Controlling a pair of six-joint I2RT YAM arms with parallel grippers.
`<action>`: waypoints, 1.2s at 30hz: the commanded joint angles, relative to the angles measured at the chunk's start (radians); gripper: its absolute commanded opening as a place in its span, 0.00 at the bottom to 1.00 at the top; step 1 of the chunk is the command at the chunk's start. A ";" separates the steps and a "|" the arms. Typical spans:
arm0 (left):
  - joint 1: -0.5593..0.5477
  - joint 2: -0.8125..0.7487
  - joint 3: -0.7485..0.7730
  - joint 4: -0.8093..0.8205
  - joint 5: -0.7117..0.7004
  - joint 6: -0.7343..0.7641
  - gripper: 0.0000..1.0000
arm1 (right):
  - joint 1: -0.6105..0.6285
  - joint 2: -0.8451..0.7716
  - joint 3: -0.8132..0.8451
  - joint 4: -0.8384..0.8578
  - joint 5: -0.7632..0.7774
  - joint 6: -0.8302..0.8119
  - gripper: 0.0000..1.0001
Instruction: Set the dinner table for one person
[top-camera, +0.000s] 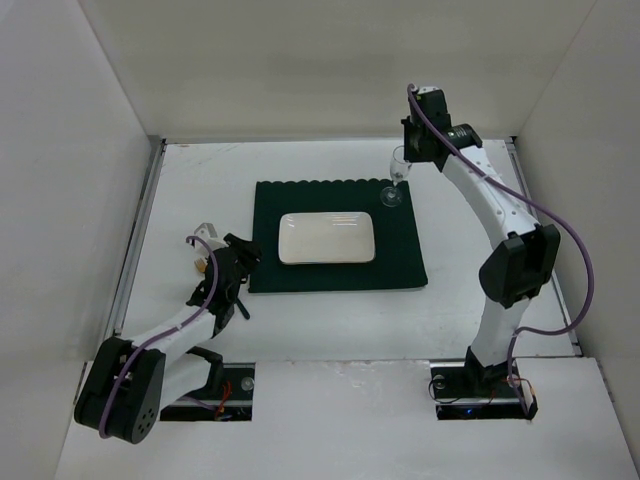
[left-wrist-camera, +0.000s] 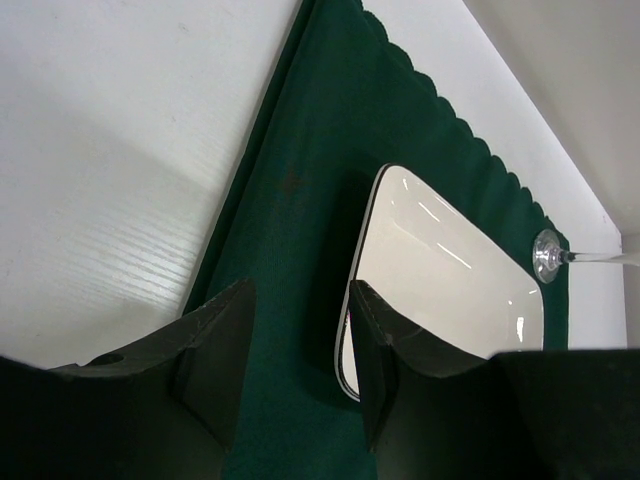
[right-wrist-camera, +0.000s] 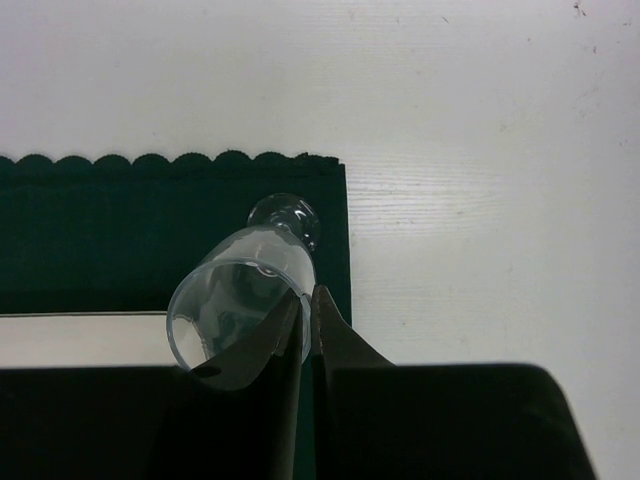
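Dinner table (top-camera: 330, 320) under everything; green placemat (top-camera: 335, 275) at centre, bearing white plate (top-camera: 327, 238). At 1 o'clock corner, tilted wine glass (right-wrist-camera: 232, 290), rim pinched by right gripper (right-wrist-camera: 307, 297). At 8 o'clock, left gripper (left-wrist-camera: 300, 300) spread.

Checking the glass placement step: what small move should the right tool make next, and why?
Probably open the right tool slightly and let go. It pinches the rim of the wine glass, whose foot appears to sit on the far right corner of the green placemat, so holding on looks unnecessary.
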 joint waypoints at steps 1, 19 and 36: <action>0.005 0.007 0.005 0.059 0.004 -0.007 0.40 | 0.000 0.011 0.082 0.019 0.017 -0.014 0.12; 0.013 -0.020 0.003 0.048 -0.007 0.005 0.41 | 0.003 -0.028 0.075 0.114 0.018 0.017 0.53; -0.046 -0.166 0.098 -0.229 -0.168 0.100 0.41 | 0.064 -0.571 -0.558 0.543 0.099 0.207 0.55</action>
